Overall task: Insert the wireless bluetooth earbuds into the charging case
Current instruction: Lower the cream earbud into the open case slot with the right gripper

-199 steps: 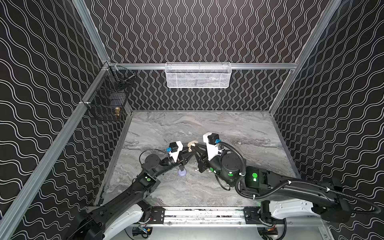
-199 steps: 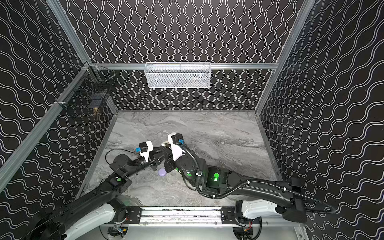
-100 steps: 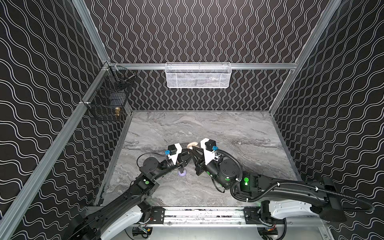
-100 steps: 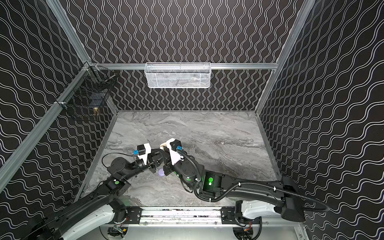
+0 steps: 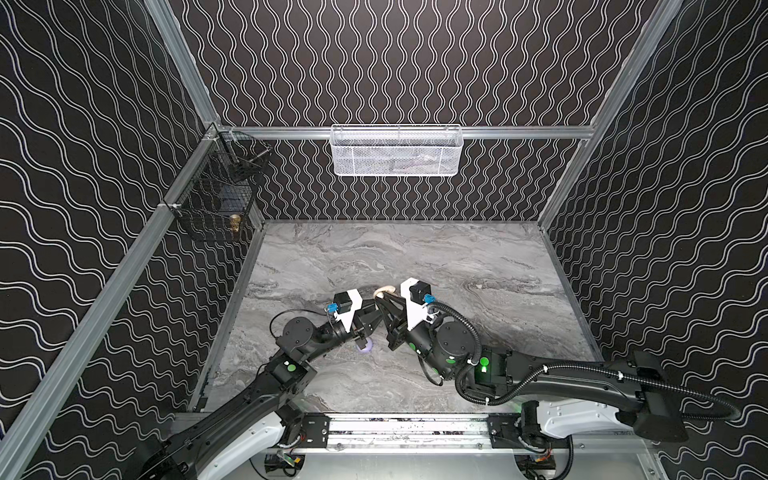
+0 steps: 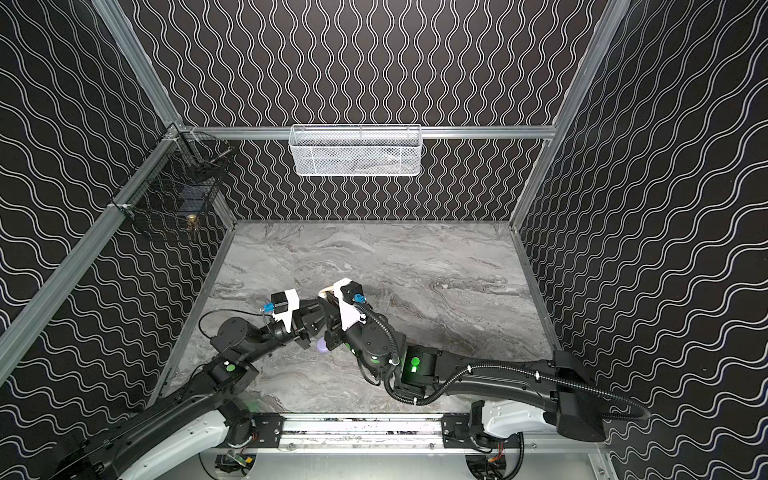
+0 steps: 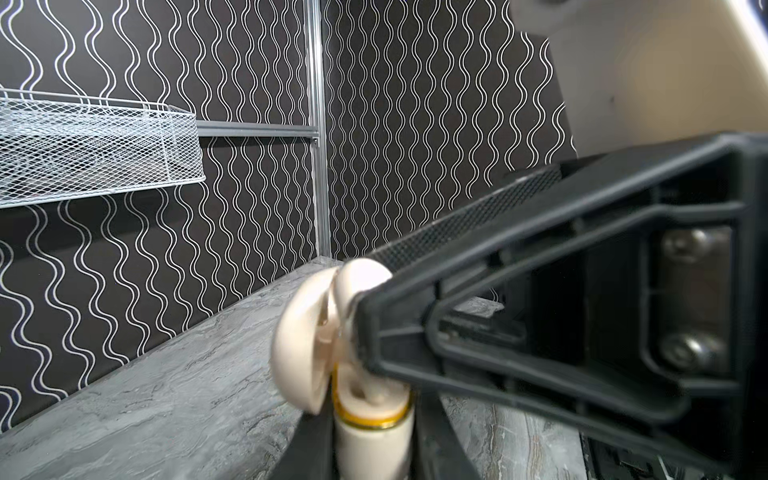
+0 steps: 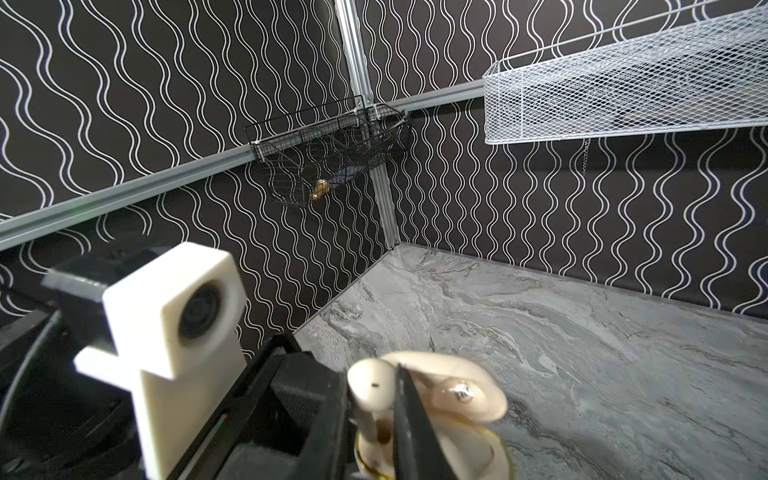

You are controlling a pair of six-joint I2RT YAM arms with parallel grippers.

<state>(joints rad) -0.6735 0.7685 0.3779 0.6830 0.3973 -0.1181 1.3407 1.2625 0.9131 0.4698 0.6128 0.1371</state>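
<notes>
A cream charging case [image 7: 374, 440] with a gold rim stands upright between the fingers of my left gripper [image 7: 374, 451], which is shut on it. Its lid [image 7: 303, 345] hangs open to one side. My right gripper [image 8: 370, 415] is shut on a white earbud [image 8: 370, 384], whose stem points down into the case's opening [image 8: 478, 457]. How deep the stem sits is hidden. In both top views the two grippers [image 5: 375, 308] [image 5: 381, 297] meet tip to tip over the middle of the table, with the case lid [image 5: 384, 289] [image 6: 326, 289] showing just beyond them.
A small round lavender object [image 5: 365, 347] [image 6: 322, 345] lies on the marble table below the left gripper. A white mesh basket [image 5: 397, 151] hangs on the back wall and a black wire basket [image 5: 216, 203] in the back left corner. The patterned walls enclose the table.
The right gripper has shifted slightly left and lower with the earbud, closer onto the case. The left gripper has kept the case nearly still. Both stay shut.
</notes>
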